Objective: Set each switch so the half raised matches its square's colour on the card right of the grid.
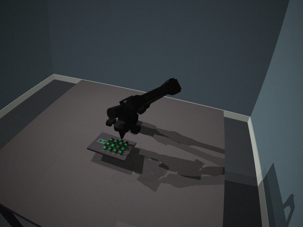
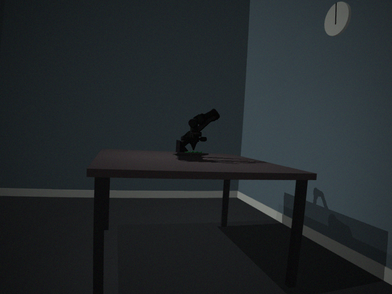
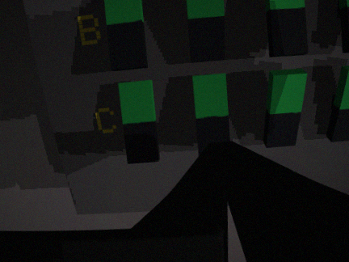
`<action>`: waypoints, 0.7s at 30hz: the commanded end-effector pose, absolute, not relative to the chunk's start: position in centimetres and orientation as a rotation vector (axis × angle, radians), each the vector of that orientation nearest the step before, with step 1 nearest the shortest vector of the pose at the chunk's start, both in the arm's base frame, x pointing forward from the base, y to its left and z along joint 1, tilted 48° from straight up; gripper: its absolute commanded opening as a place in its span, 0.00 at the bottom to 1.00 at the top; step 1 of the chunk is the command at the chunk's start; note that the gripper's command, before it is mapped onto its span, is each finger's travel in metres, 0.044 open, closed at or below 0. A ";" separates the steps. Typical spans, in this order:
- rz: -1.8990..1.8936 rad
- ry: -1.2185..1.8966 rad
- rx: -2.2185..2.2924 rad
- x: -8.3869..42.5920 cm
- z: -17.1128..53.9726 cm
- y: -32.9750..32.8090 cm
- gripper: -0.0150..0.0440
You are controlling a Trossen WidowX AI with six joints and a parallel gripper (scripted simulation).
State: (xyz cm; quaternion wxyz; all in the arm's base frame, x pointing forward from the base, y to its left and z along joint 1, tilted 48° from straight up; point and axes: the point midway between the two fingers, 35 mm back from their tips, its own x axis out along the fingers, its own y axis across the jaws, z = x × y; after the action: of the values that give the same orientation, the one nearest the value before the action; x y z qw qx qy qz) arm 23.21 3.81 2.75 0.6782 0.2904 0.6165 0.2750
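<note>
The switch panel (image 1: pixel 93 146) lies on the table with a grid of green and dark grey switches. The small card (image 1: pixel 101 141) lies on it beside the grid; its squares are too small to read surely. My gripper (image 1: pixel 122 138) (image 2: pixel 193 149) (image 3: pixel 220 154) is shut and empty, its tip just above the panel at the grid's near side. In the wrist view the tip covers part of the dark half of the second row C switch (image 3: pixel 211 96). The first row C switch (image 3: pixel 139 102) and third row C switch (image 3: pixel 284 93) stand either side. Which halves are raised is hard to tell.
The row B switches (image 3: pixel 128 44) stand just beyond row C. Yellow letters B (image 3: pixel 89 30) and C (image 3: pixel 106 120) mark the rows. The table (image 1: pixel 80 190) (image 2: pixel 133 166) carries the panel, with dark arm shadows across it. The scene is dim.
</note>
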 end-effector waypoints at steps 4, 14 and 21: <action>0.619 1.389 0.663 23.1 2.0 4.7 0.25; 0.619 1.388 0.663 23.1 1.8 4.9 0.25; 0.619 1.388 0.663 23.1 1.8 4.9 0.25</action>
State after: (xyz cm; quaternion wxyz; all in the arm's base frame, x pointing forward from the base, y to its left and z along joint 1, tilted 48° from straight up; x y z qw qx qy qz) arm 23.14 4.82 1.83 0.6764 0.2913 0.6179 0.2754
